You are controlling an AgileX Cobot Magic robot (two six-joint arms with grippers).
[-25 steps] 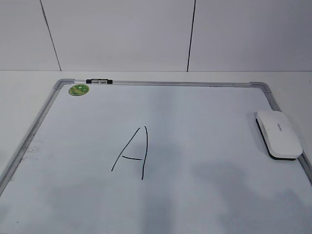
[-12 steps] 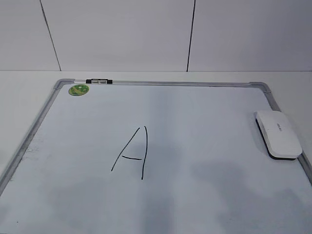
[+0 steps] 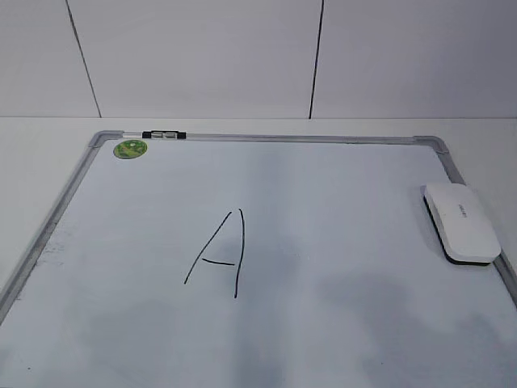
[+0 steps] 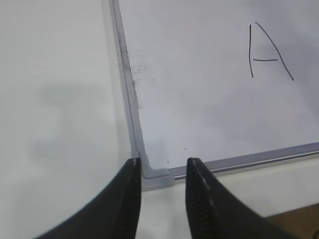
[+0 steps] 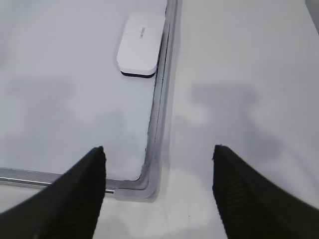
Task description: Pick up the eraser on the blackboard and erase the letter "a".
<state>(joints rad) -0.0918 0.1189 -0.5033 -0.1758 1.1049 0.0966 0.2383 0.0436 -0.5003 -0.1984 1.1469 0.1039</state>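
The blackboard (image 3: pixel 339 194) is a white board with a grey frame, lying flat. The white eraser (image 3: pixel 462 220) rests on it against the right frame edge. It also shows in the right wrist view (image 5: pixel 141 45), far ahead of my right gripper (image 5: pixel 158 148), which is open wide and empty above the board's near right corner. My left gripper (image 4: pixel 163 162) is open and empty above the near left corner of the board (image 4: pixel 199 109). No small lowercase "a" shows. Only a large angular capital "A" (image 3: pixel 218 255) is drawn mid-board and shows in the left wrist view (image 4: pixel 266 52). Neither gripper shows in the exterior view.
A round green sticker (image 3: pixel 131 149) and a small black-and-silver clip (image 3: pixel 164 134) sit at the board's far left corner. A white tiled wall stands behind. White table surface (image 5: pixel 239 74) surrounds the board. Grey smudges mark the left frame edge (image 4: pixel 130 74).
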